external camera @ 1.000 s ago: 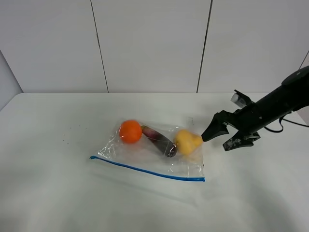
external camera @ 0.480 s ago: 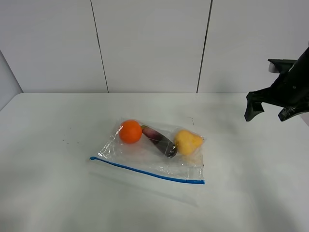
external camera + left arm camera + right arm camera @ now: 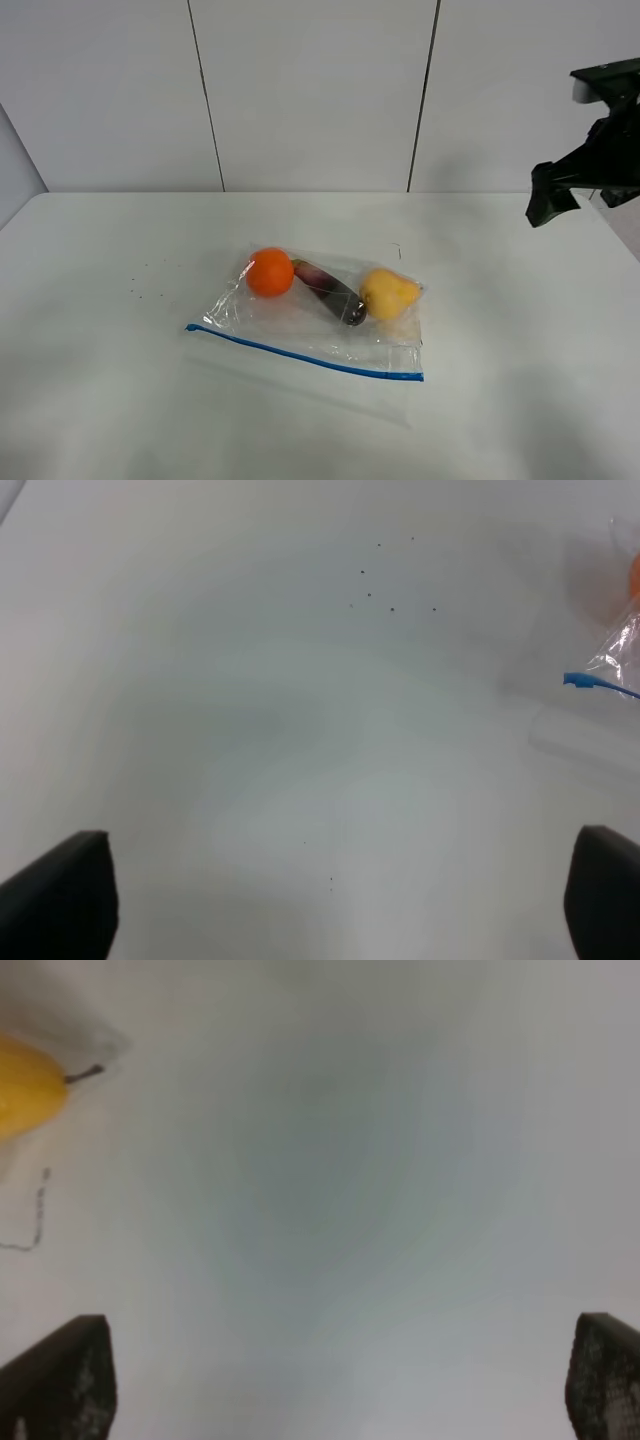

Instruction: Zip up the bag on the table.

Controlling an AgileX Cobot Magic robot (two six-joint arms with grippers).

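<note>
The clear bag (image 3: 310,320) lies flat on the white table (image 3: 120,400), holding an orange (image 3: 269,272), a dark eggplant (image 3: 330,290) and a yellow pear (image 3: 388,292). Its blue zip strip (image 3: 300,352) runs along the near edge. My right gripper (image 3: 580,195) hangs open and empty, raised high at the far right, well away from the bag. Its wrist view shows the pear (image 3: 25,1085) at one edge and the gripper (image 3: 335,1380) with jaws wide apart. My left gripper (image 3: 335,900) is open over bare table, with the zip strip's end (image 3: 598,684) at the edge of its view.
A white panelled wall (image 3: 310,90) stands behind the table. A few small dark specks (image 3: 135,290) lie on the table left of the bag.
My right gripper has pulled back from beside the pear, rising and moving to the far right. The bag has not moved.
</note>
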